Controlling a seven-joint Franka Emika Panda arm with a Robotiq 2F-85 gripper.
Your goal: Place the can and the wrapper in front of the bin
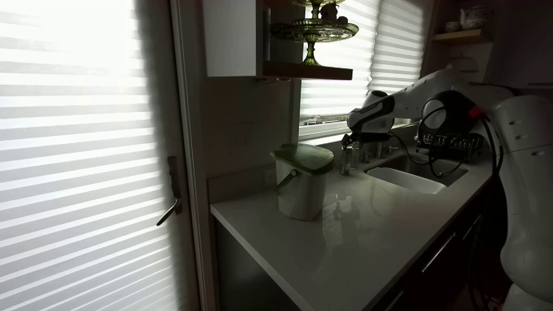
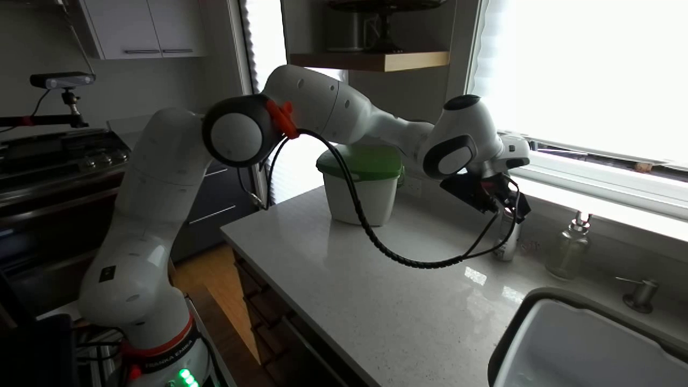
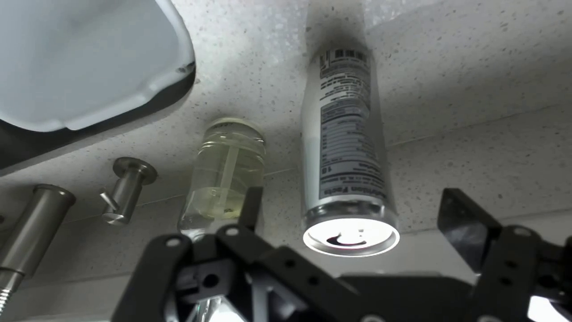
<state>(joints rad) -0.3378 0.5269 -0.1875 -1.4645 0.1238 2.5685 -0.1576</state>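
Note:
The silvery can (image 3: 346, 147) stands upright on the counter by the backsplash, its printed label toward the wrist camera. It also shows in both exterior views (image 1: 344, 166) (image 2: 507, 244). My gripper (image 3: 357, 219) is open, with one finger on each side of the can's top and a gap on both sides. In an exterior view the gripper (image 2: 502, 207) is tilted down at the can's top. The pale bin (image 1: 301, 192) with a green lid (image 2: 365, 161) stands farther along the counter. A faint reddish-marked patch (image 2: 530, 246) lies beside the can; I cannot tell if it is the wrapper.
A glass soap bottle (image 3: 225, 174) stands close beside the can, next to a metal dispenser (image 3: 129, 190) and the faucet (image 3: 38, 223). A sink with a white basin (image 2: 591, 344) lies beyond them. The backsplash and window sill (image 2: 591, 188) are behind the can. A shelf (image 1: 306, 71) hangs above the bin.

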